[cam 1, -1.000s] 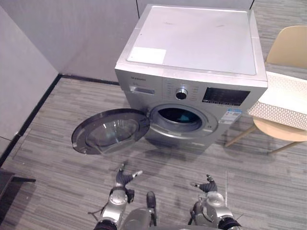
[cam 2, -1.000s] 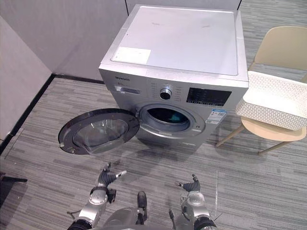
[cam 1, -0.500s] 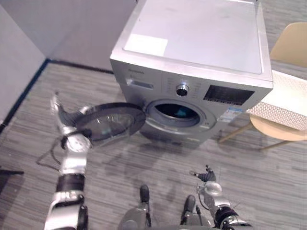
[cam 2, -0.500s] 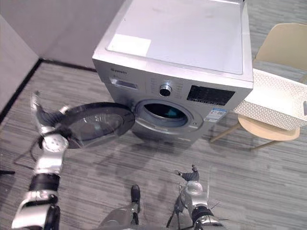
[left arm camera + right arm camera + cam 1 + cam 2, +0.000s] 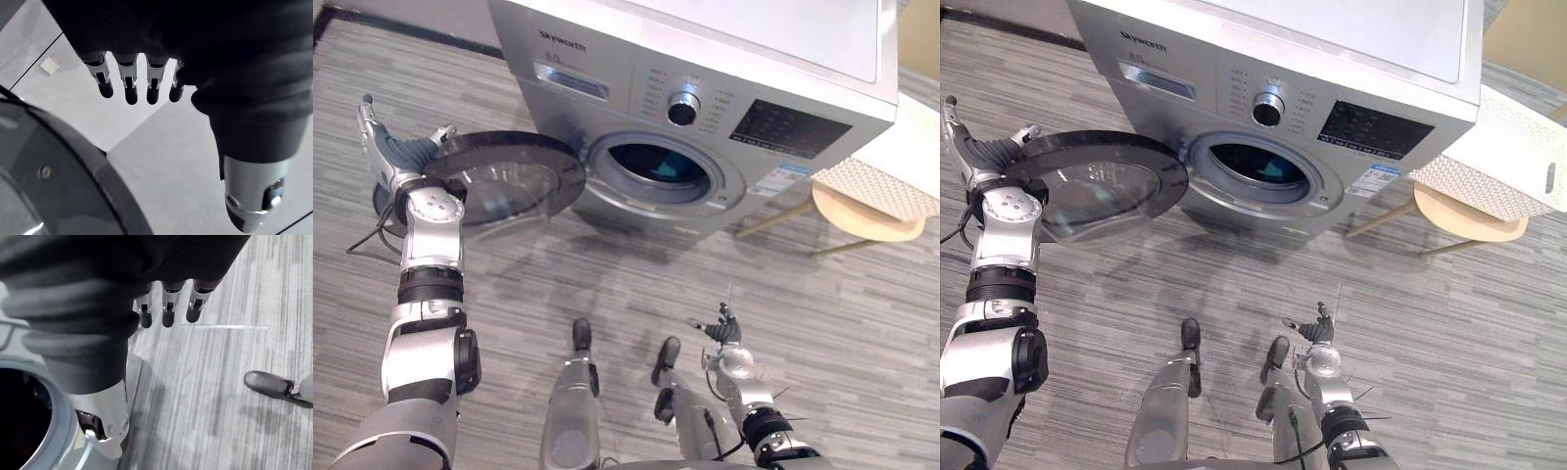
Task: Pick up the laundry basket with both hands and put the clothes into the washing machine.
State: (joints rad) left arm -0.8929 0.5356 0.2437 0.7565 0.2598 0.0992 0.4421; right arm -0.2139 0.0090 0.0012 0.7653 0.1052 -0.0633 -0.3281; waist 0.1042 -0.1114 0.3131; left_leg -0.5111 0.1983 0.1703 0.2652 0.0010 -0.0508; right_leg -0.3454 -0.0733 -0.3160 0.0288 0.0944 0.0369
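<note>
left hand (image 5: 399, 155) up beside the door (image 5: 499, 181) rim — fingers (image 5: 130, 81) straight

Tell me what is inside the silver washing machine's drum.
Inside the silver washing machine, a teal patch, probably cloth, shows through the round opening. The rest is dark, hidden behind the rim.

Silver washing machine (image 5: 705, 59), round door (image 5: 509, 181) swung open leftward; white perforated laundry basket (image 5: 1513, 162) sits on a chair (image 5: 1464, 211) at its right.
</note>
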